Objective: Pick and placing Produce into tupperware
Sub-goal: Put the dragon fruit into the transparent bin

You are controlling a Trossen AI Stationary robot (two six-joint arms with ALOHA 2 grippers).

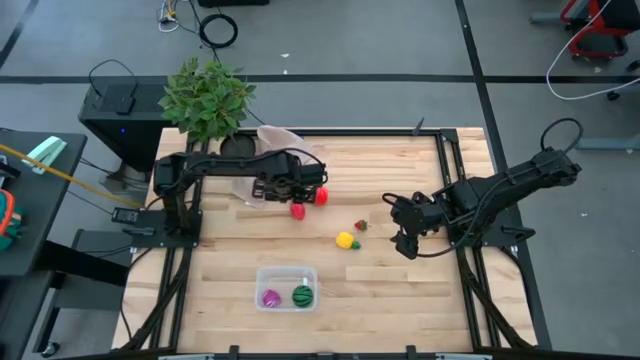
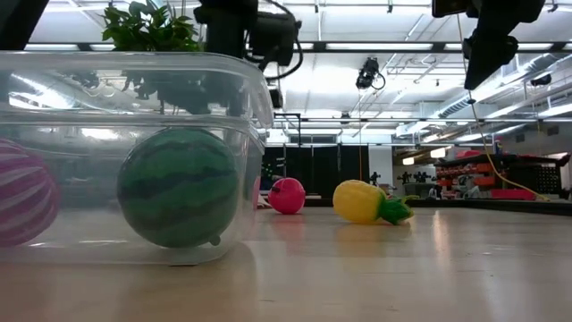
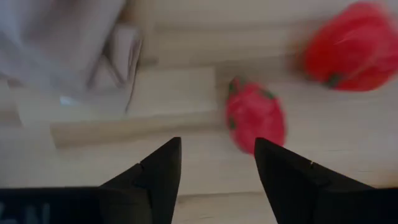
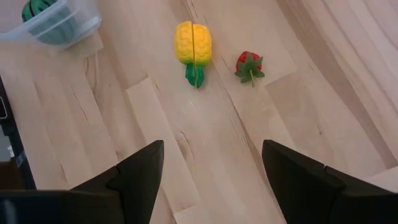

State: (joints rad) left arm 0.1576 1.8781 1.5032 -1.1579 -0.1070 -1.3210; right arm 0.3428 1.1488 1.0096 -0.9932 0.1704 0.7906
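Hovering your left gripper (image 1: 297, 197) with fingers spread over the small red fruit (image 1: 298, 211) beside the beige cloth (image 1: 272, 140), you are approaching a pick; next, descend, clamp, then carry to the tupperware (image 1: 286, 288) while the right gripper (image 1: 404, 243) waits open.

My table (image 1: 400, 290) is pale wooden planks with a dark metal frame around the edges. At its far edge stands a leafy green potted plant (image 1: 207, 98), and in the low view its leaves (image 2: 147, 27) poke up behind everything else. Just beside the pot a crumpled pale cloth (image 1: 270, 140) lies on the wood; from my left wrist I see its folds (image 3: 68, 43) close by. Off the table, beyond the plant, sits a black box (image 1: 118, 112) on the grey floor, and a coiled black cable (image 1: 218, 30) lies farther out.
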